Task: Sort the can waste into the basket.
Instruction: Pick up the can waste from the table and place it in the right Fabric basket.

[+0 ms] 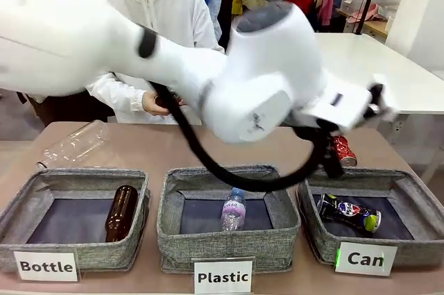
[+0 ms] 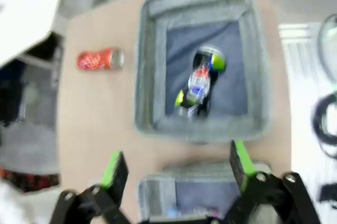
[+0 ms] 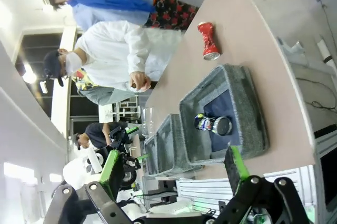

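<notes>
Left hand (image 2: 178, 170) wide open, empty, above table (image 2: 95, 129) near basket (image 2: 150, 76) marked "Can". Right hand (image 3: 172, 167) spread just as wide, gripping nothing. Red can (image 2: 100, 59) on table just outside basket's far rim. Dark can (image 2: 200, 84) lying on basket's floor.

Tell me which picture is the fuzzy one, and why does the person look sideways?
Left wrist view: fuzzy all over, so the dark can and the red can look smeared. Right wrist view: sharper but rolled over, so the person stands sideways. Front view: bin labels are crisp, and the near white arm is soft.
</notes>
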Controlling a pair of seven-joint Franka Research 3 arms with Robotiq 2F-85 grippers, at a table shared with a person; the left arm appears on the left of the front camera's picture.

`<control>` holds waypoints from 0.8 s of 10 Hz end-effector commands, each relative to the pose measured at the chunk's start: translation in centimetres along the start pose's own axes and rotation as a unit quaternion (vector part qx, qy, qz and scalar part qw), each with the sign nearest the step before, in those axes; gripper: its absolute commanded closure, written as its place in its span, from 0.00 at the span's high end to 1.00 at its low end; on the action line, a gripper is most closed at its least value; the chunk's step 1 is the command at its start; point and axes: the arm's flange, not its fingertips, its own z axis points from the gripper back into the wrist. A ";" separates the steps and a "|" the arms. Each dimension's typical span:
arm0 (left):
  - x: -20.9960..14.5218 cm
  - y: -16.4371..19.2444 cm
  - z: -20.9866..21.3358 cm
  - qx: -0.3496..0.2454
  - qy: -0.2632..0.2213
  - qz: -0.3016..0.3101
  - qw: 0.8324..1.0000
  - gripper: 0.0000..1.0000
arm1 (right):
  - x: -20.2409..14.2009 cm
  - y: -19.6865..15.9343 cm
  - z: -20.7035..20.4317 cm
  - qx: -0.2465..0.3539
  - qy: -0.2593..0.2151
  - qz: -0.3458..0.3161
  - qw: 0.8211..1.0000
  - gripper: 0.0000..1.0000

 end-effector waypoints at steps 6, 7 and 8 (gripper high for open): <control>-13.6 1.6 15.3 0.033 -0.015 0.307 0.951 1.00 | -8.9 7.4 -22.4 0.002 0.223 -0.010 0.975 1.00; -15.4 1.8 16.4 0.039 -0.016 0.330 0.943 1.00 | -10.9 7.0 -24.7 0.004 0.259 -0.018 0.966 1.00; -17.4 2.1 17.6 0.058 -0.012 0.366 0.929 1.00 | -12.8 6.7 -26.5 0.015 0.292 -0.029 0.956 1.00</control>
